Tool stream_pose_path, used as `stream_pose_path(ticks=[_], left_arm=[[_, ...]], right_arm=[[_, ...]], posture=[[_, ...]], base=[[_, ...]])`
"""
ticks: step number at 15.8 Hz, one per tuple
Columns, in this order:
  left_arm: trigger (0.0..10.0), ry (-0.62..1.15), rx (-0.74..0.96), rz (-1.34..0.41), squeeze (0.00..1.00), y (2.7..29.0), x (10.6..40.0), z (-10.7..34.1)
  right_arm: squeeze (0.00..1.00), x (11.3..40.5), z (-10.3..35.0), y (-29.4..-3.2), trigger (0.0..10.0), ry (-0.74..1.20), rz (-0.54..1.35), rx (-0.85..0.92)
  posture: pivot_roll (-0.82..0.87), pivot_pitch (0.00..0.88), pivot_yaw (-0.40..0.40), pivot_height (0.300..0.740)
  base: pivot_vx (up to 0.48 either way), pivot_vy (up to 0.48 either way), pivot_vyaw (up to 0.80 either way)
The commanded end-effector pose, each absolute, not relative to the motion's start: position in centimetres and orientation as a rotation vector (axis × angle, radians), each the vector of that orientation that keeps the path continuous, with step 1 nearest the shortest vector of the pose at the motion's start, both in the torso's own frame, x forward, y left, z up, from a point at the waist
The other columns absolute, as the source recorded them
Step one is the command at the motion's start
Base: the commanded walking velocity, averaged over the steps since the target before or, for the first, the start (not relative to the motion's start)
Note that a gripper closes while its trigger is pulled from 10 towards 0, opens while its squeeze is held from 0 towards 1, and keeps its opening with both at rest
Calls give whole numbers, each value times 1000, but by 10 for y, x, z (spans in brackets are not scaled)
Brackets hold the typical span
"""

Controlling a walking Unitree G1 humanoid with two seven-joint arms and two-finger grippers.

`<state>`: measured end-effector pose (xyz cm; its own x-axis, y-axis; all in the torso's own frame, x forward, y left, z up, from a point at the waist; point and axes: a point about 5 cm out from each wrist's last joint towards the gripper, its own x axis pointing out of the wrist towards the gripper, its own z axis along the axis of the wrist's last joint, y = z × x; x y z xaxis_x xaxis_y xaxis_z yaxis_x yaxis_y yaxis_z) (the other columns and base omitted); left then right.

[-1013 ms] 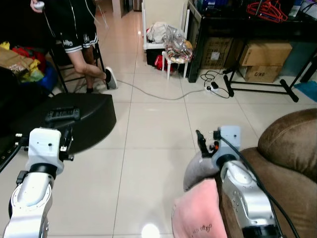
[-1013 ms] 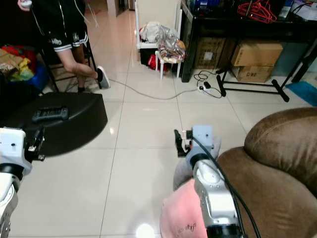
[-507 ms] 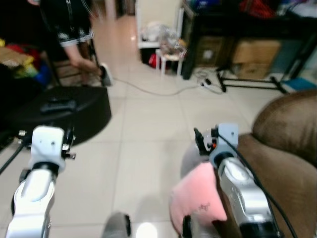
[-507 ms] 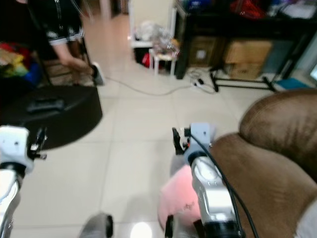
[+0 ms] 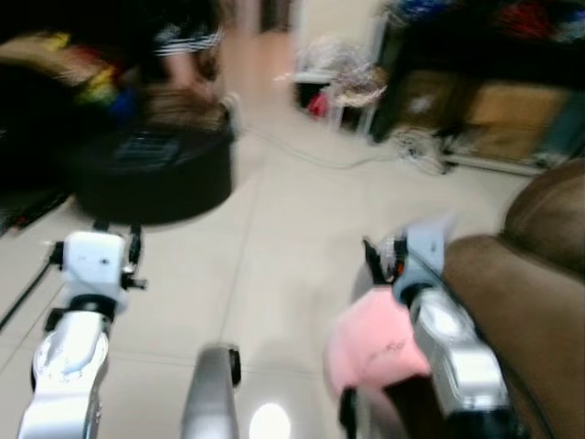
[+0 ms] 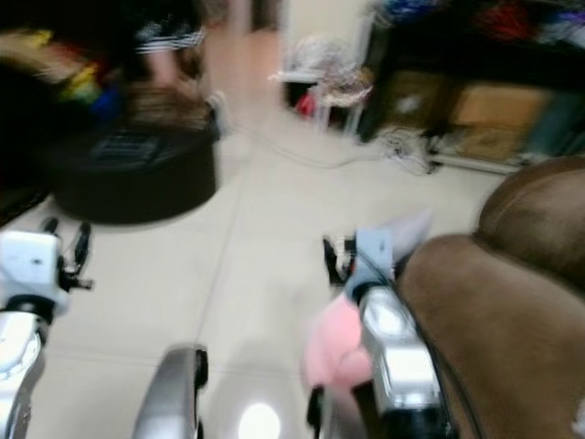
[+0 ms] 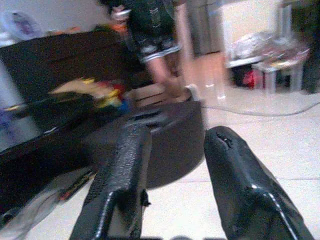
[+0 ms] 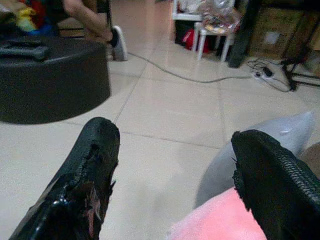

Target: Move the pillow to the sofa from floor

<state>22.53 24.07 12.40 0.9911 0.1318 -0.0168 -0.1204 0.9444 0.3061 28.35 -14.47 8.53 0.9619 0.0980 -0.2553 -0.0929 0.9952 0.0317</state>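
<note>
While the head views are showing blur, a pale tiled floor [image 5: 283,229] is filling the middle of the frame, with a cable [image 5: 311,157] trailing across it near the top. At upper left a person [image 5: 187,55] in dark shorts is standing behind one round black ottoman [image 5: 151,174], which is carrying one dark flat device [image 8: 22,50]. At lower left the left gripper [image 7: 175,185] is hanging above bare tiles, its two fingers [image 7: 120,185] parted with nothing between them. At top centre one small white stool [image 8: 212,37] is holding bagged clutter. At upper right a dark rack [image 5: 475,55] is sheltering three cardboard boxes [image 5: 512,105]. At lower centre-right two pillows, one pink and one grey, are lying against the front of the brown sofa [image 5: 526,274], beside and partly under the right arm. In the right wrist view the right gripper [image 8: 177,185] is standing wide open, the pillows lying near its fingers [image 8: 272,185], gripped by neither.
</note>
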Motion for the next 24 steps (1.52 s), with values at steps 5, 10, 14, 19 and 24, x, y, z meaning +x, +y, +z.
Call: stream_pose_path(ticks=[5, 10, 14, 19, 24], left_arm=[[10000, 9, 288, 121, 0, 239, 227, 130], [10000, 4, 272, 113, 0, 241, 224, 130], [10000, 3, 267, 110, 0, 241, 224, 129], [10000, 10, 273, 97, 0, 240, 222, 127], [10000, 11, 280, 88, 0, 240, 222, 126]], right_arm=[[0, 284, 80, -141, 10000, 294, 127, -11], [0, 284, 79, -140, 10000, 302, 139, -21], [0, 284, 80, -140, 10000, 302, 148, -31], [0, 282, 75, -142, 10000, 313, 151, -41], [0, 281, 73, -141, 10000, 320, 155, -42]], posture=[[14, 0, -70, 551], [24, 0, -81, 551], [26, 0, -84, 551], [25, 0, -86, 551], [25, 0, -83, 551]], base=[[0, 0, 0], [260, 0, 0], [358, 0, 0], [359, 0, 0], [362, 0, 0]])
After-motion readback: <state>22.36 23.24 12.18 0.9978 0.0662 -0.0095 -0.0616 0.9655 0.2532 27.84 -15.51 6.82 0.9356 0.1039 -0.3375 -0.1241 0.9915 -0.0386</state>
